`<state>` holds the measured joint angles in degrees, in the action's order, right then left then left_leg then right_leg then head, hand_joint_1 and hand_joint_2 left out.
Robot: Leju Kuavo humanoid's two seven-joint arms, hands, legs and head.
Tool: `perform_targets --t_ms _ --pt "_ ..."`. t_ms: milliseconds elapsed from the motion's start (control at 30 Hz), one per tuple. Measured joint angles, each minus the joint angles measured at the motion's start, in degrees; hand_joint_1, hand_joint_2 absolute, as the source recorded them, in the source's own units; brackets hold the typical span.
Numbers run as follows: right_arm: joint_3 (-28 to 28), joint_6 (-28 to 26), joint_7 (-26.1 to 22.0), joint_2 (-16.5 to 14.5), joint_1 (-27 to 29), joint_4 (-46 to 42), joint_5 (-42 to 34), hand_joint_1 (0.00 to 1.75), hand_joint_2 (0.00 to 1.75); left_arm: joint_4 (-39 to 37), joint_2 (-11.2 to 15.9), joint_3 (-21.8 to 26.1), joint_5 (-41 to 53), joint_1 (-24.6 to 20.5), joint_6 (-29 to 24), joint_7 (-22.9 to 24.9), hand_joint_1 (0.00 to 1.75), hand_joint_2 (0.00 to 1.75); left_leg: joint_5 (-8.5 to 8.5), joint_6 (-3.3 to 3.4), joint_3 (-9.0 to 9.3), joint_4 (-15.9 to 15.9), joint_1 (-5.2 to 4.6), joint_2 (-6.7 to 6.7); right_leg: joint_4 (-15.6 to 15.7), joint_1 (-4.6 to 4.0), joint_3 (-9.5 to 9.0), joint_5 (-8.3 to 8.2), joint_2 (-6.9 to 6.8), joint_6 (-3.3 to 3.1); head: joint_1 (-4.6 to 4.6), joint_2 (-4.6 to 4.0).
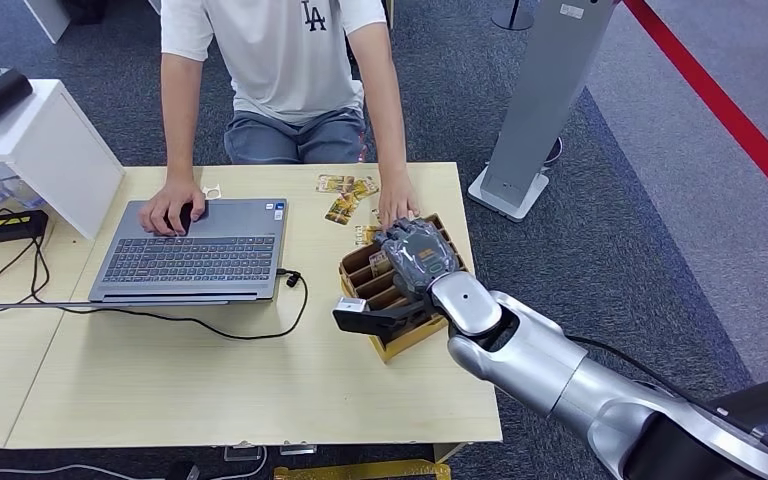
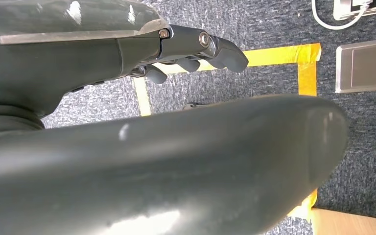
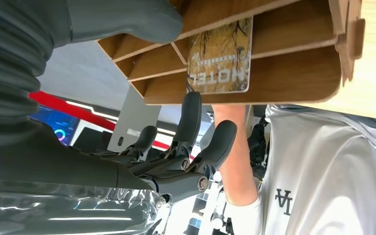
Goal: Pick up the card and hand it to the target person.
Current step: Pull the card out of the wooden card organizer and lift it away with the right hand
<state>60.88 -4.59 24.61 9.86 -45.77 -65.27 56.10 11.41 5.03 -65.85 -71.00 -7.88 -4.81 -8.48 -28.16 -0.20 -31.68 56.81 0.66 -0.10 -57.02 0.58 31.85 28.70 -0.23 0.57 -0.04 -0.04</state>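
A yellow-brown card printed HOTEL [image 3: 219, 56] stands in a slot of the wooden card holder [image 1: 392, 300] at the table's right side. My right hand [image 1: 417, 255] hovers over the holder's far end, fingers spread. In the right wrist view its dark fingers [image 3: 191, 115] reach up to the card's edge and the thumb [image 3: 127, 19] lies on the holder's other side, with nothing gripped. A person in a white shirt [image 1: 280, 50] sits across the table, one hand [image 1: 396, 205] resting just beyond the holder. My left hand [image 2: 200, 46] hangs over the carpet, holding nothing.
Several loose cards [image 1: 345, 195] lie on the table beyond the holder. A grey laptop [image 1: 195, 252] with its cable sits centre-left, the person's other hand [image 1: 170, 210] at its corner. A grey stand [image 1: 535, 110] rises right of the table, and a white cabinet [image 1: 45, 150] stands left.
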Motion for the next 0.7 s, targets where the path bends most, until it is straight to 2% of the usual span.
perform_targets --t_ms 167,400,567,700 --pt "-0.03 0.05 0.13 0.02 -0.05 -0.86 0.05 0.72 1.75 0.0 0.0 0.0 -0.04 0.03 0.0 0.01 0.0 0.0 0.0 0.0 0.0 0.0 0.0 0.0 0.0 0.0 0.0 0.0 0.0 0.0 0.01 0.0" --pt "0.04 0.57 0.03 0.0 0.01 -0.96 -0.28 0.76 1.75 0.0 0.0 0.0 -0.14 0.05 -0.02 0.02 0.0 0.0 0.0 0.0 0.0 0.0 0.0 0.0 0.0 0.0 0.0 0.0 0.0 0.0 0.02 0.0" --pt "0.04 0.57 -0.06 0.0 0.08 -0.86 -0.63 0.74 1.75 0.0 0.0 0.0 -0.17 0.05 -0.02 0.02 0.0 0.0 0.0 0.0 0.0 0.0 0.0 0.0 0.0 0.0 0.0 0.0 0.0 0.0 0.01 0.0" --pt "0.05 0.69 -0.21 0.02 0.36 -0.68 -1.13 0.89 1.75 0.0 0.0 0.0 -0.19 0.05 -0.02 0.02 0.0 0.0 0.0 0.0 0.0 0.0 0.0 0.0 0.0 0.0 0.0 0.0 0.0 0.0 0.0 0.0"
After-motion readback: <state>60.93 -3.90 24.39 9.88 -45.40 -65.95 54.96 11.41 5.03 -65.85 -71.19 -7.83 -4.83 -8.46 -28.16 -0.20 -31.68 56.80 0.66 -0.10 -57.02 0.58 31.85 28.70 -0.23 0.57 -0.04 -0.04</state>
